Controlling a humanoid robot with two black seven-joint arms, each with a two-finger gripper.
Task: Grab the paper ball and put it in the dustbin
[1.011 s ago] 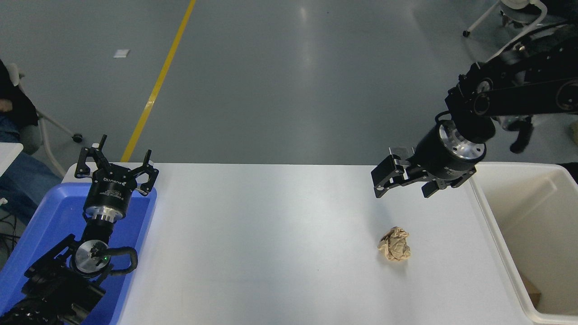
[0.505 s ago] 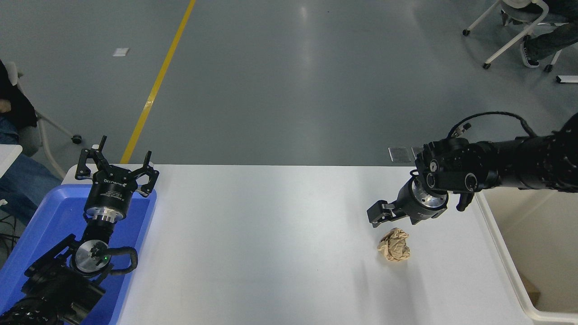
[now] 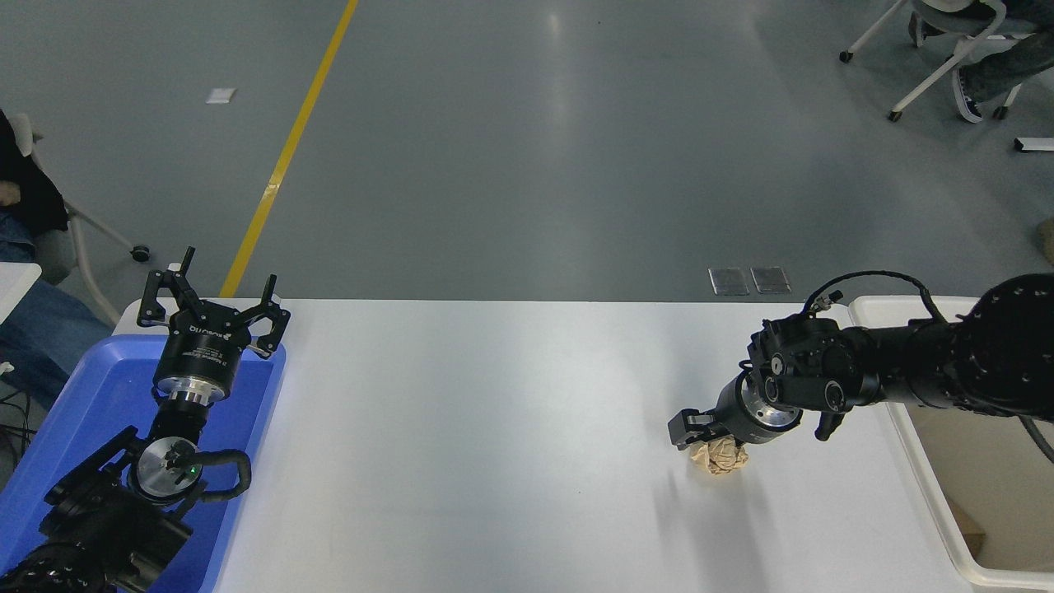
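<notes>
Paper ball (image 3: pixel 721 455) on the white table (image 3: pixel 494 428), in the right half, nearer to the middle than to the right edge and about halfway between far and near edge. Right gripper (image 3: pixel 713 435) directly over it, reaching in from the right edge and pointing left and down. One finger (image 3: pixel 682 429) visible at the far-left side of the ball, seemingly touching or almost touching; other finger hidden behind the wrist, so open or closed not possible to tell. Ball lying just below and slightly toward the near edge from the fingertips, mostly under the gripper. No long axis to speak of: roughly round wad, so any closing direction probably good. Not yet lifted, by the look of it resting on the table. Dustbin (image 3: pixel 914 436) at the right edge, just beside the table. Left gripper (image 3: pixel 212 303) parked at the far left corner above the blue tray (image 3: pixel 74 412), fingers spread, well apart from the ball.
</notes>
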